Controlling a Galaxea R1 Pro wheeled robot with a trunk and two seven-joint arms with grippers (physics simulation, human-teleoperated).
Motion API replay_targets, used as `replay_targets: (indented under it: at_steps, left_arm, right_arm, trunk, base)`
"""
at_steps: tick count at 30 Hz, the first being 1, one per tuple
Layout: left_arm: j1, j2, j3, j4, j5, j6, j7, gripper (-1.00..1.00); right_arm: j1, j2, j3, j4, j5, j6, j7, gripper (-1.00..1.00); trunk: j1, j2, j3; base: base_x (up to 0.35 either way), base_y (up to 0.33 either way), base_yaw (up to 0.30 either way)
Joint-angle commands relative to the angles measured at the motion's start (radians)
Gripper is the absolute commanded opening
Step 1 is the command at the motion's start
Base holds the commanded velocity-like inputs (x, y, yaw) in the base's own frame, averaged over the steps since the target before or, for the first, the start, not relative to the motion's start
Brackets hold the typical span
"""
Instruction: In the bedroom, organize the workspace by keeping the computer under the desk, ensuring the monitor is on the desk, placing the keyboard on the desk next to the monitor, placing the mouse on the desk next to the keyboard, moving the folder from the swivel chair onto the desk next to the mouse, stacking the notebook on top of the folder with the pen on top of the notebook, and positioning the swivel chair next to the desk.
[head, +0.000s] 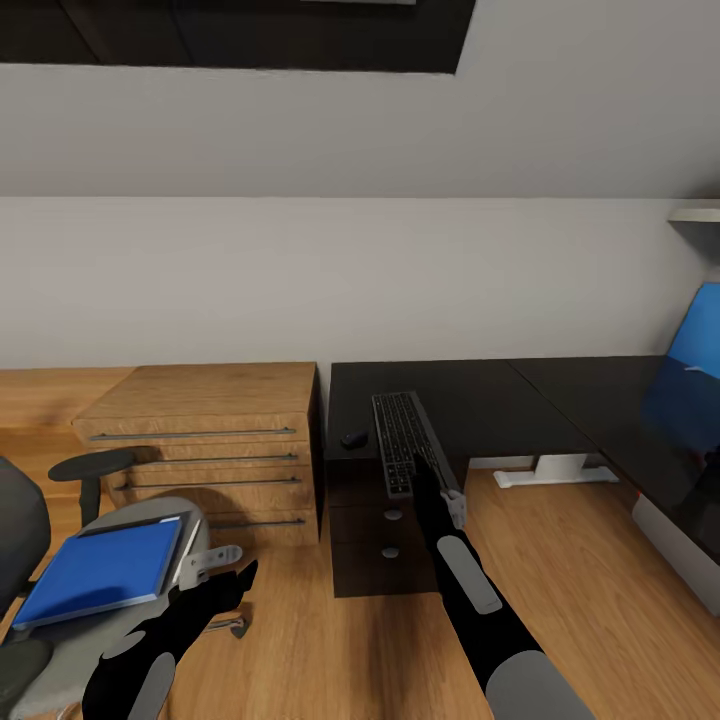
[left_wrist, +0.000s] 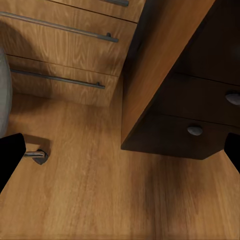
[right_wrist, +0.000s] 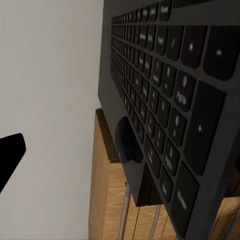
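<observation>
A: Where is the keyboard (head: 403, 438) seen?

B: It is seen at the tip of the right gripper (head: 437, 488), its near short end overhanging the front edge of the desk (head: 480, 405) and its length running back toward the wall (head: 360, 270). In the right wrist view the black keys (right_wrist: 165, 100) are seen very close on one side of the jaws.

A: Is it clamped?

B: That cannot be told. One black fingertip (right_wrist: 9, 155) is shown at the edge of the right wrist view, well away from the keyboard; the other finger is hidden.

A: And what lies beside the keyboard?

B: A small dark mouse (head: 354, 438) is seen on the desk just beside the keyboard, on the side away from the monitor (head: 685, 430). The monitor is placed well off to the other side, on the far wing of the desk.

A: The left gripper (head: 225, 580)?

B: It is held low over the wood floor (left_wrist: 100, 190), jaws spread wide, with black fingers (left_wrist: 10, 155) seen at both edges of the left wrist view. Ahead of the jaws the black drawer unit (left_wrist: 200, 120) with round silver knobs (left_wrist: 195, 130) and a light-wood cabinet (head: 215, 440) are seen.

A: The folder (head: 100, 570)?

B: It is laid flat on the grey seat of the swivel chair (head: 80, 590), just beside the left gripper, with a thin grey edge showing beneath it.
</observation>
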Motion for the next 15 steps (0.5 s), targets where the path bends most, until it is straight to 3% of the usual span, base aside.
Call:
replay_targets:
  at_steps: [1,11,15]
  left_arm:
    - [-0.001,0.001,-0.001,-0.001,0.011,0.004,0.009,1.00]
    - [-0.001,0.002,-0.001,-0.001,0.011,0.004,0.009,1.00]
    - [-0.001,0.002,-0.001,-0.001,0.011,0.004,0.009,1.00]
  right_arm:
    - [-0.001,0.000,0.002,0.000,-0.011,-0.006,0.001,1.00]
    - [-0.001,0.000,-0.001,0.002,-0.011,-0.005,0.000,1.00]
    - [-0.001,0.000,-0.001,0.002,-0.012,-0.005,-0.002,1.00]
  trunk:
    - [0.000,-0.001,-0.001]
    - [0.000,-0.001,-0.001]
    - [0.000,-0.001,-0.001]
  base:
    - [-0.008,0.000,0.000]
    - [-0.009,0.000,0.000]
    - [-0.185,0.000,0.000]
